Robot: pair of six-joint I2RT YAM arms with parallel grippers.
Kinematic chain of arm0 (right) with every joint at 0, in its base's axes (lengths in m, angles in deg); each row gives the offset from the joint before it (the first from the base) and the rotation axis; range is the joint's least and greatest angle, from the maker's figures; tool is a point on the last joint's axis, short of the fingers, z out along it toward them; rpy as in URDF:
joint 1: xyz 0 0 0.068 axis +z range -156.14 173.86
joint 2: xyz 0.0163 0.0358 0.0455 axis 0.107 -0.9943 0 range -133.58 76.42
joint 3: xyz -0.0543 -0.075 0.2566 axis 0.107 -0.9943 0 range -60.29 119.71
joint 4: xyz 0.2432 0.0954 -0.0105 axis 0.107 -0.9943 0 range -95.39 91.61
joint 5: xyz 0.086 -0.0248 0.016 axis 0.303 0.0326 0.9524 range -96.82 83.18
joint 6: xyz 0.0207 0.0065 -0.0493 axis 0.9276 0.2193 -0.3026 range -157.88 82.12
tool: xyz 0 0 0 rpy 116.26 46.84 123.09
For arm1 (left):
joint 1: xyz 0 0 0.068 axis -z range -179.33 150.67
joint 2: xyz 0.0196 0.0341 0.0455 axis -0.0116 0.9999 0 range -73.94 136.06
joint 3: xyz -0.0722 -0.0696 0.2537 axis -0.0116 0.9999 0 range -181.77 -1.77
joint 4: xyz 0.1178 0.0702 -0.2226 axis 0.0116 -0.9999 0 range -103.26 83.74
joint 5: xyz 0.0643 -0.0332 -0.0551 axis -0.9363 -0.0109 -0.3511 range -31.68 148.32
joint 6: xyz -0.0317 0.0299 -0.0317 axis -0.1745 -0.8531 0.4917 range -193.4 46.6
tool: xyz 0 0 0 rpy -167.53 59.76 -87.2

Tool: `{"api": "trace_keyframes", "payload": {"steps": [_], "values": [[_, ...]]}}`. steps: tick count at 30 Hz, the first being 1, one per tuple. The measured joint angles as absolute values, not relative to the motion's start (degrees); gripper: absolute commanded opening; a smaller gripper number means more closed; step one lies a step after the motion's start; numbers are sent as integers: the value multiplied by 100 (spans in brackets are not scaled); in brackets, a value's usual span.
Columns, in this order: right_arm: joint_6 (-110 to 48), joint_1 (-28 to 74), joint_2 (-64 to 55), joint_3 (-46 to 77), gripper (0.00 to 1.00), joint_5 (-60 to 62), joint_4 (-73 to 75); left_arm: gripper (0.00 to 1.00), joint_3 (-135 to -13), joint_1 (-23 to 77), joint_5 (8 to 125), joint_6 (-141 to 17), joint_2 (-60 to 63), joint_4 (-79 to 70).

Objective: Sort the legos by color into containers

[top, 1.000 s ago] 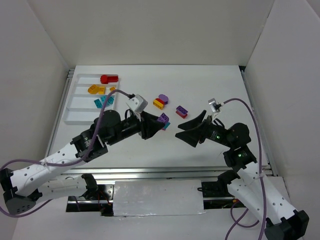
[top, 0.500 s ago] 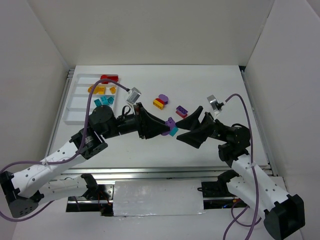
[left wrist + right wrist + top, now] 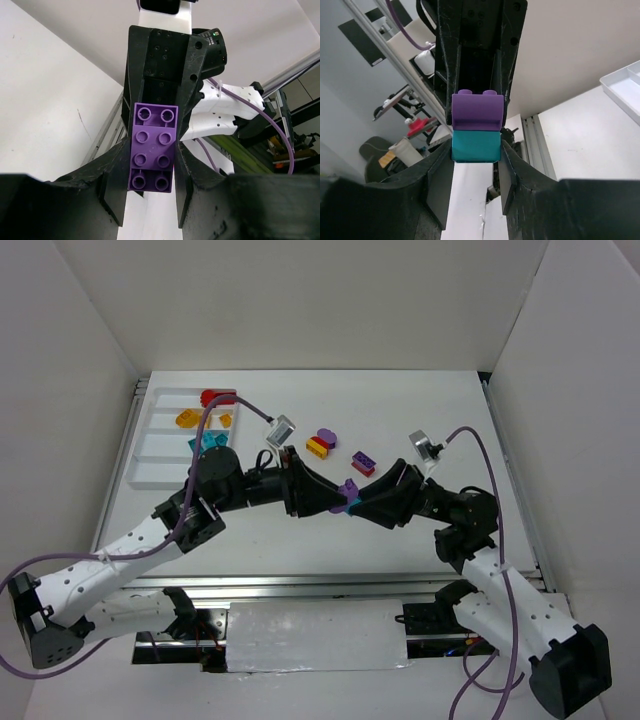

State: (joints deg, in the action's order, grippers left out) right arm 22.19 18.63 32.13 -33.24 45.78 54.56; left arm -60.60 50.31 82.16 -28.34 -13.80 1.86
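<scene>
A purple brick (image 3: 153, 147) stuck to a teal brick (image 3: 476, 146) hangs above the middle of the table. My left gripper (image 3: 152, 167) is shut on the purple brick (image 3: 348, 486). Facing it tip to tip, my right gripper (image 3: 476, 156) is shut on the teal brick (image 3: 351, 505), its pads against both sides. At the far left lies the white tray (image 3: 150, 468) of containers, holding a red lego (image 3: 217, 397), orange legos (image 3: 195, 420) and teal legos (image 3: 208, 443) in separate compartments.
Loose on the table behind the grippers are a yellow, red and purple cluster of legos (image 3: 321, 442) and a purple and red brick (image 3: 363, 462). White walls close in the table at the left, back and right.
My left gripper has carried the joined bricks to the right. My right gripper stayed at about the same place and went from wide open to shut on the teal brick.
</scene>
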Motion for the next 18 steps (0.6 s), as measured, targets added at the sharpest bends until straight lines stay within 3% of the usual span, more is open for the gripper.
{"api": "trace_keyframes", "payload": {"steps": [5,12,18], "values": [[1688,1870,3447,-3333,0,4303,4697,0,-6018,4513,8290,-2749,-1456,70],[1012,1817,3460,-3333,0,4001,3897,0,-5614,2052,8205,-2377,-1832,-98],[580,1802,3272,-3287,0,3354,2835,0,-5671,1270,6294,-2364,-1699,-1434]]}}
